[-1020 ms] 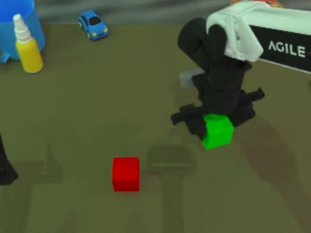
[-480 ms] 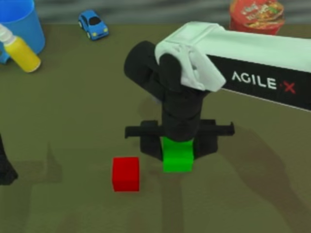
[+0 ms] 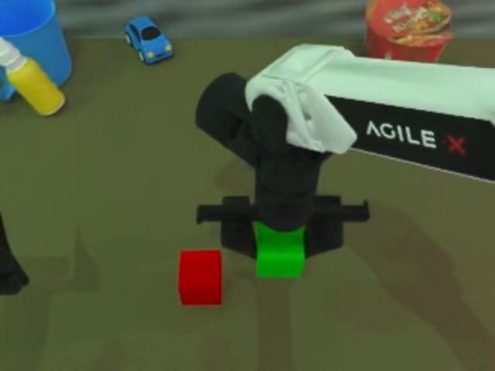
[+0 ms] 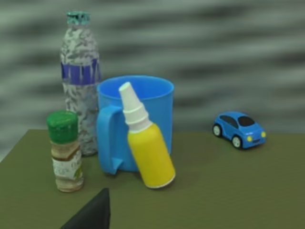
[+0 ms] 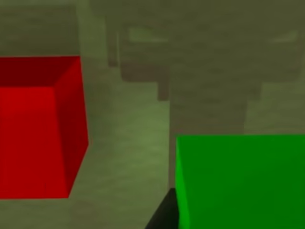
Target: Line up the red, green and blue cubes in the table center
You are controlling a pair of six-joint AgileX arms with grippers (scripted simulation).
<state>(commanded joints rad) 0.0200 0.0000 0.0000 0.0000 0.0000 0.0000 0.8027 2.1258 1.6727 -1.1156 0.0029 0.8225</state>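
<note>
**Top view: green cube arriving beside red, blue nowhere in sight**

Top view puts the green cube (image 3: 279, 253) right in the middle of the table, gripped under the right gripper (image 3: 280, 249), whose fingers are closed against its sides. Whether the cube is resting on the surface or hanging just above it, I cannot tell. Just to its left sits the red cube (image 3: 200, 277), apart from it with a narrow strip of olive table (image 3: 139, 193) between; the right wrist view confirms that gap, red cube (image 5: 40, 126) on one side, green cube (image 5: 240, 179) on the other. Green sits slightly farther back than red, so the pair is not quite level.

Score so far, by my reading: red placed, green nearly placed but not released, blue cube not visible in any view. It may be hidden under the right arm (image 3: 402, 100). That third cube is the big job left.

Out at the edges, the left arm sits parked at the table's left edge, its gripper (image 3: 8, 267) barely showing, fingers unreadable. Far corner clutter: blue mug (image 4: 138, 121), yellow bottle (image 4: 147, 143), toy car (image 4: 239, 129), spice jar (image 4: 66, 151), water bottle (image 4: 79, 83), and a noodle cup (image 3: 408, 27).
</note>
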